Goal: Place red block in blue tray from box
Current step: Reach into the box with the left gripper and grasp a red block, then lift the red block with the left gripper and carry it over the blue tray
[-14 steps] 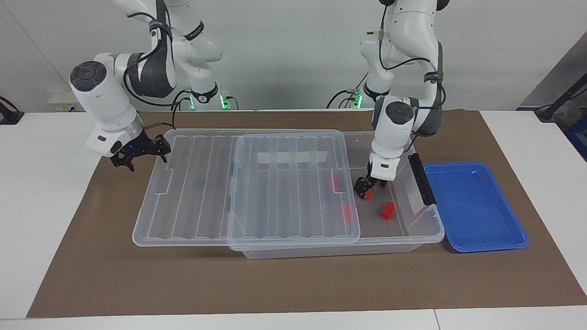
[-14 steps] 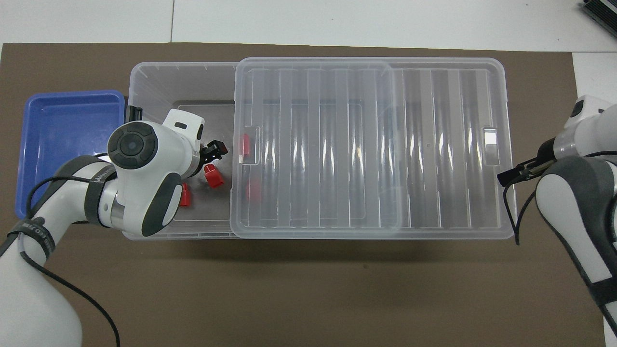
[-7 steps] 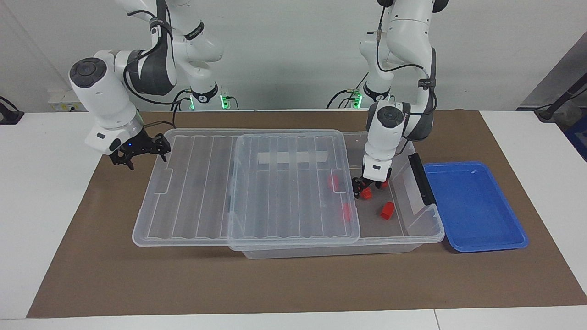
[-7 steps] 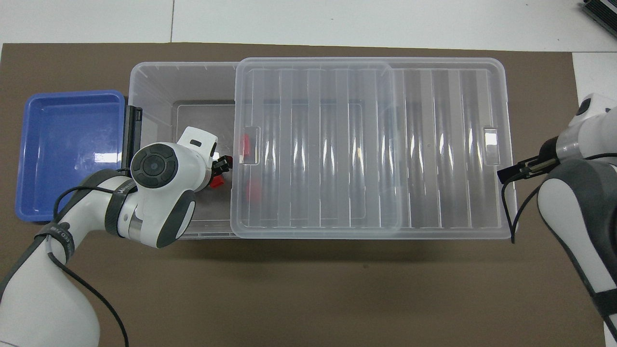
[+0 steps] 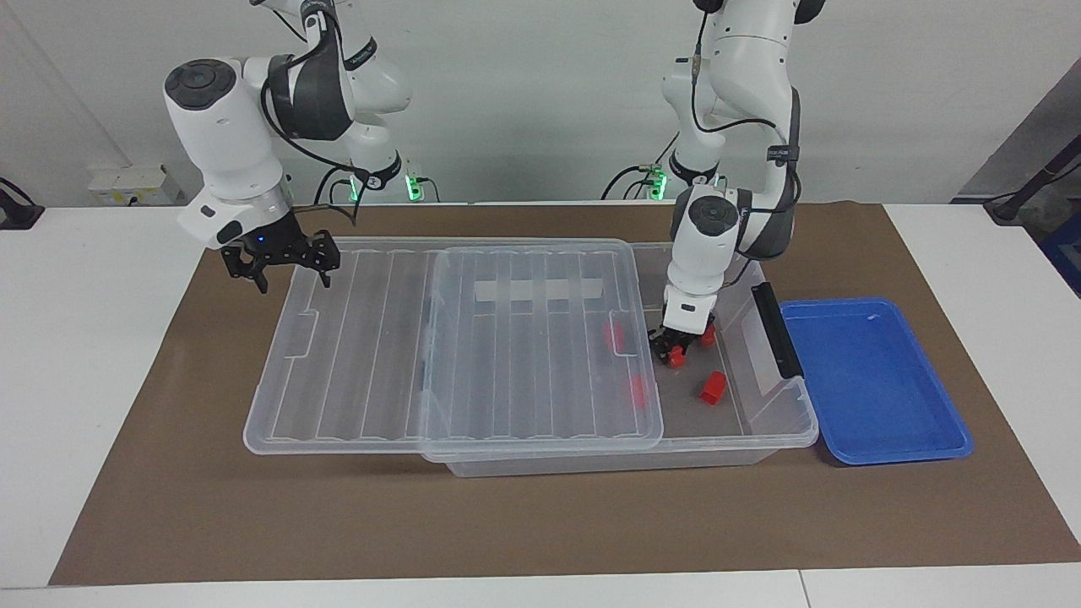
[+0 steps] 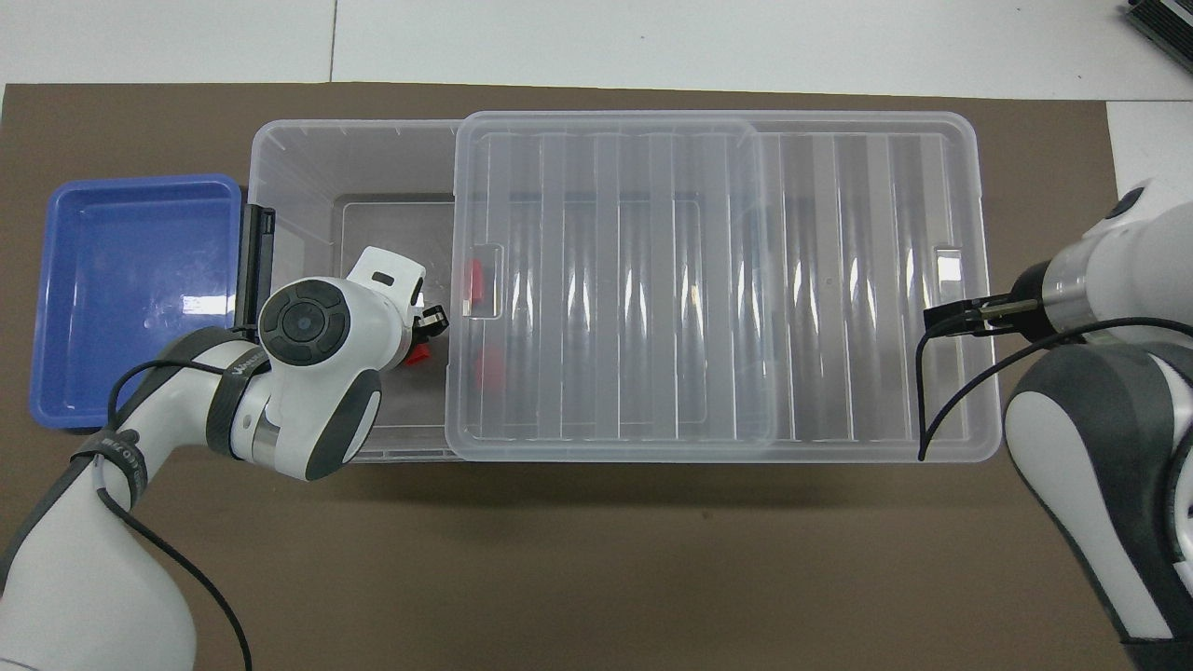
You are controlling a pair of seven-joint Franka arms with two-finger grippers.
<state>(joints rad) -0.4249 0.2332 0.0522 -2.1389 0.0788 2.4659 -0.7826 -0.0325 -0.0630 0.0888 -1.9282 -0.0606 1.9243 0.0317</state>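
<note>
The clear box [image 5: 785,422] has its ribbed lid [image 5: 473,338] slid toward the right arm's end, so the end by its black latch handle [image 5: 775,329] stands uncovered. My left gripper [image 5: 673,348] is down in that uncovered end, closing, with its fingers either side of a red block [image 5: 676,359] on the box floor. In the overhead view the left gripper [image 6: 424,331] hides most of that red block [image 6: 418,353]. Two more red blocks [image 5: 712,388] lie loose close by, and two show through the lid [image 5: 611,336]. The blue tray [image 5: 874,380] stands beside the box, with nothing in it.
My right gripper [image 5: 290,272] hangs open over the lid's end at the right arm's end of the table. In the overhead view the right gripper [image 6: 941,320] is over the lid's notch. Everything stands on a brown mat [image 5: 540,523].
My left gripper has shifted a little toward the lid's edge and settled around the red block. My right arm has lifted and swung in over the lid's end.
</note>
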